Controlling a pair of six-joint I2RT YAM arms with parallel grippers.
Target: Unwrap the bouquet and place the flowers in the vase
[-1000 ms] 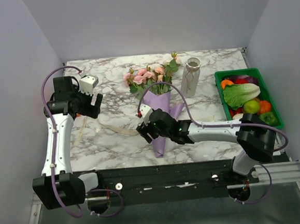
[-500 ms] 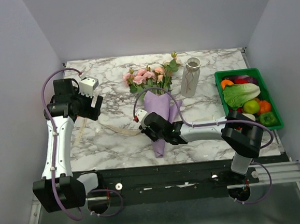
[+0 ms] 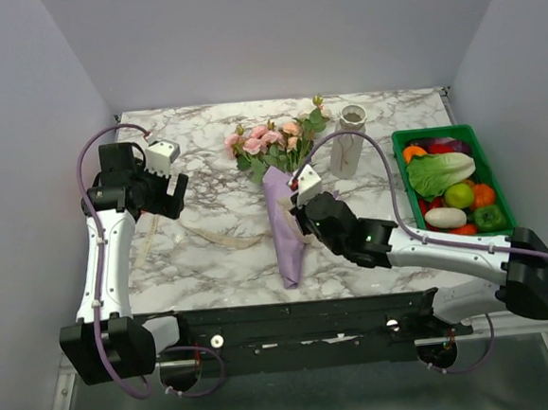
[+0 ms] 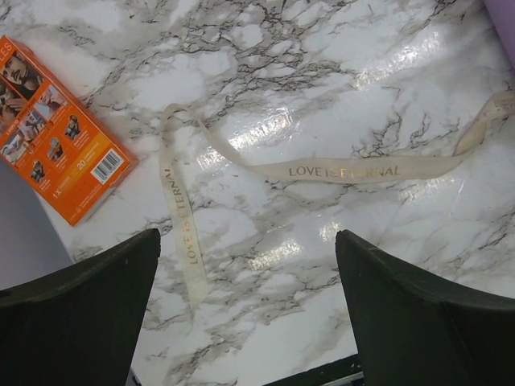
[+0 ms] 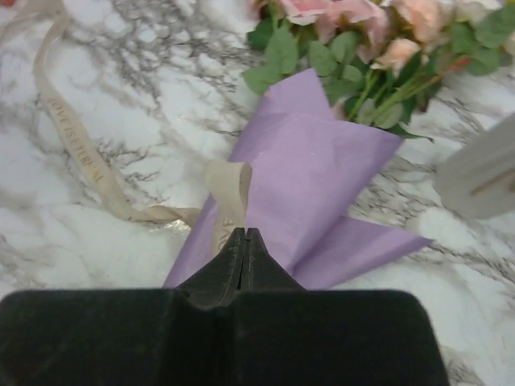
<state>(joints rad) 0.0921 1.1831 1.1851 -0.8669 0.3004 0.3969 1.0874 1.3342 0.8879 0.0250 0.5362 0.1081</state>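
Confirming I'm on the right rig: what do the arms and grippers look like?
Left arm and right arm: white links, black joints, a looping purple cable on each. Left gripper and right gripper are black, with white wrist blocks and matte wedge fingers.

I see both arms alike: my left arm [image 3: 103,261] and right arm [image 3: 449,253] have white tube links between chunky black joint housings, each with a purple cable [image 3: 81,177] arching off toward 12 o'clock. Left tool [image 4: 249,314] and right tool [image 5: 244,241] have matte black fingers [image 4: 80,322].
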